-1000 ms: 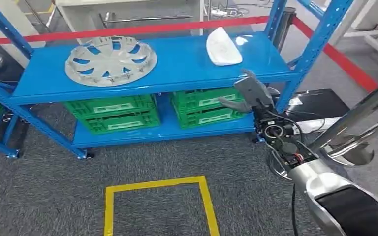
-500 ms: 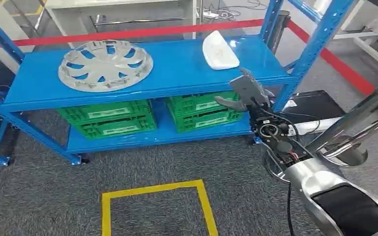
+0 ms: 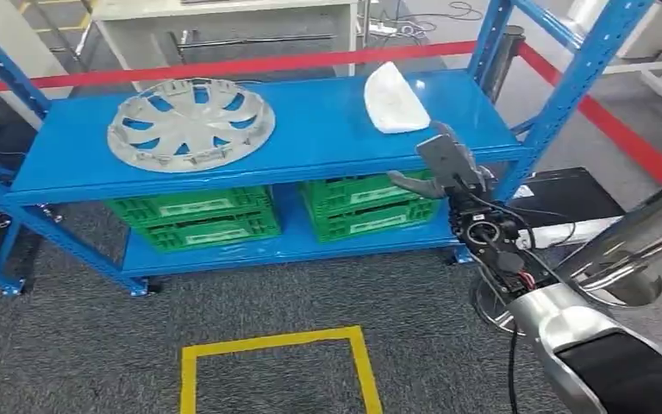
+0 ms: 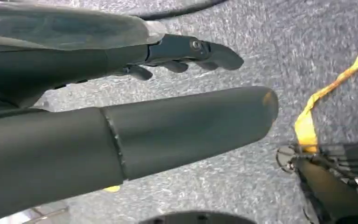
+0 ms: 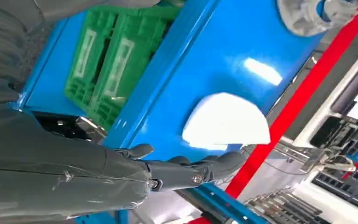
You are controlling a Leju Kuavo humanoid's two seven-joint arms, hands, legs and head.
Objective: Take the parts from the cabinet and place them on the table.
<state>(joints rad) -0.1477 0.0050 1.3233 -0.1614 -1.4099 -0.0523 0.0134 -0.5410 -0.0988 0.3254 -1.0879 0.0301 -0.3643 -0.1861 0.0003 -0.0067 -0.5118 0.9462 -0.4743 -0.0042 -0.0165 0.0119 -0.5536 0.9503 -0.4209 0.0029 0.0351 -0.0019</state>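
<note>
Presently the approach step is in hand — the right hand [image 3: 440,168] hangs spread and empty just before the upper shelf [image 3: 310,121], near the white part [image 3: 394,99]. The next move calls for reaching over the shelf edge to grip it.

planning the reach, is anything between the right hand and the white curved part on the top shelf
Nothing visible stands in the way. The right hand hovers at the front edge of the blue metal shelf, fingers apart and empty, and the white curved plastic part lies just beyond it on bare shelf. The grey wheel cover sits well off to the side.
</note>
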